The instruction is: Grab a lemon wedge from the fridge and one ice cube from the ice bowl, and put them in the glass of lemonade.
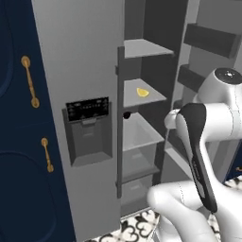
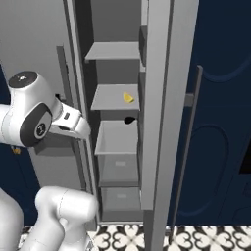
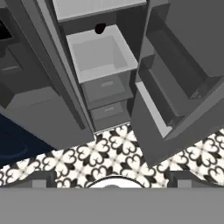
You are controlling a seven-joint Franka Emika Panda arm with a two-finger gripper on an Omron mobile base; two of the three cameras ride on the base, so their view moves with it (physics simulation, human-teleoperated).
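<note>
The grey fridge stands with its right door swung open. On a middle shelf inside lies the small yellow lemon wedge, also seen in the right base view as the lemon wedge. My gripper is open and holds nothing. It hangs in front of the fridge, just below the wedge's shelf, and looks down at the lower drawers and the floor. The ice cube, the ice bowl and the glass of lemonade are out of view.
The open fridge door with its bins juts out on the right, close to my arm. A white drawer sits below a small dark loose item. Navy cabinets with brass handles flank the fridge. Patterned floor tiles lie below.
</note>
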